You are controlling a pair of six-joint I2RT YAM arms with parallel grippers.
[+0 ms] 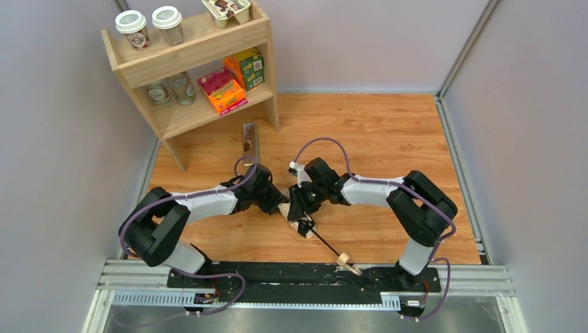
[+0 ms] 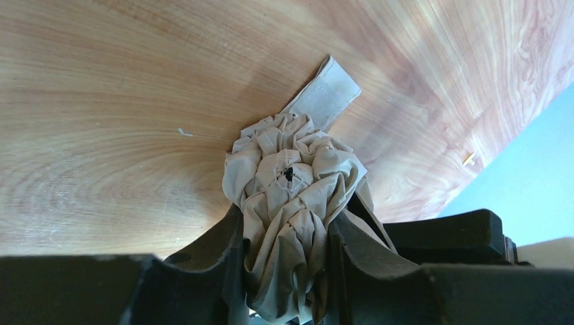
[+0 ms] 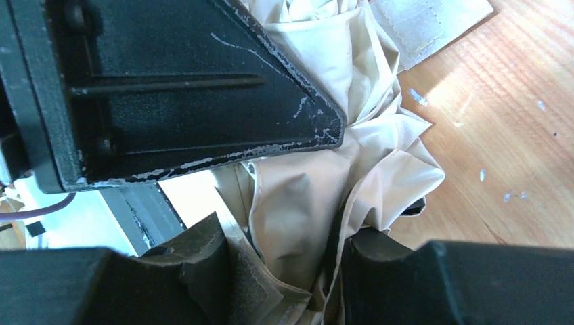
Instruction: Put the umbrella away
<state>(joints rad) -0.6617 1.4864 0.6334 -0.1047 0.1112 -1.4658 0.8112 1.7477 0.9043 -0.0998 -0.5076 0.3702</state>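
The umbrella [image 1: 303, 225] lies on the wooden floor in the middle. Its beige canopy is bunched between both grippers. Its thin black shaft [image 1: 327, 245] runs down-right to the light wooden knob handle [image 1: 344, 260]. My left gripper [image 1: 281, 205] is shut on the canopy's tip end; the left wrist view shows the gathered fabric [image 2: 291, 196] squeezed between the fingers, with the closure strap [image 2: 325, 91] sticking out beyond. My right gripper [image 1: 299, 205] is opening around the canopy folds [image 3: 318, 196] from the other side, right next to the left gripper.
A wooden shelf [image 1: 191, 69] stands at the back left with cups [image 1: 132, 29], jars and boxes [image 1: 223, 90]. A flat grey-brown sleeve [image 1: 249, 139] lies on the floor by the shelf. The black rail [image 1: 291, 276] runs along the near edge.
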